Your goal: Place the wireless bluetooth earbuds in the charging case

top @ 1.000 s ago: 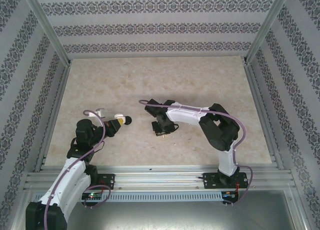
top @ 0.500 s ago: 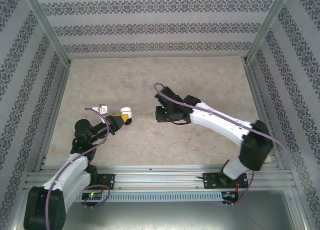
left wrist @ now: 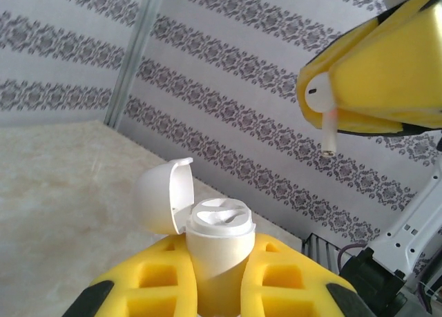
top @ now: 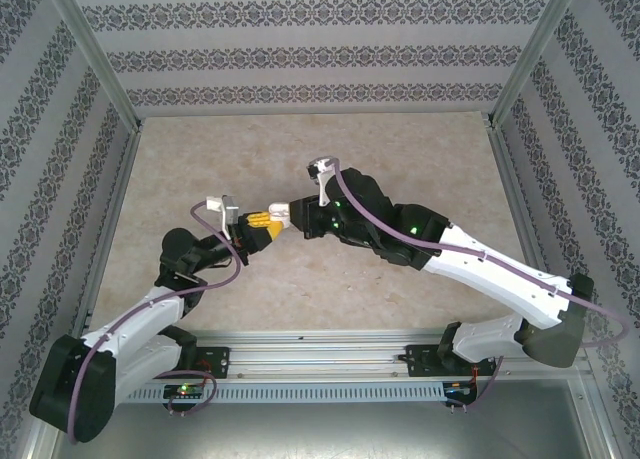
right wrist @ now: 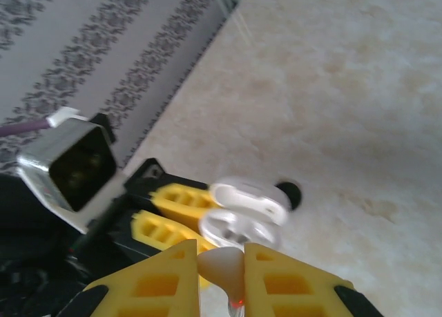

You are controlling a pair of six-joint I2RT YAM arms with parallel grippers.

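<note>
We see the left gripper [left wrist: 222, 262] clamped on the open charging case [left wrist: 219, 224], its lid [left wrist: 161, 195] flipped toward nine o'clock. Up at two o'clock, the right gripper [right wrist: 221, 255] pinches a white earbud [left wrist: 319, 99], stem hanging down, clear of the case.

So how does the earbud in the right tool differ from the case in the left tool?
The earbud is tiny, with a thin stem pointing down; the case is much bulkier and rounded, its lid flipped open. The right tool pinches the earbud; the left tool grips the case. Both are white.
</note>
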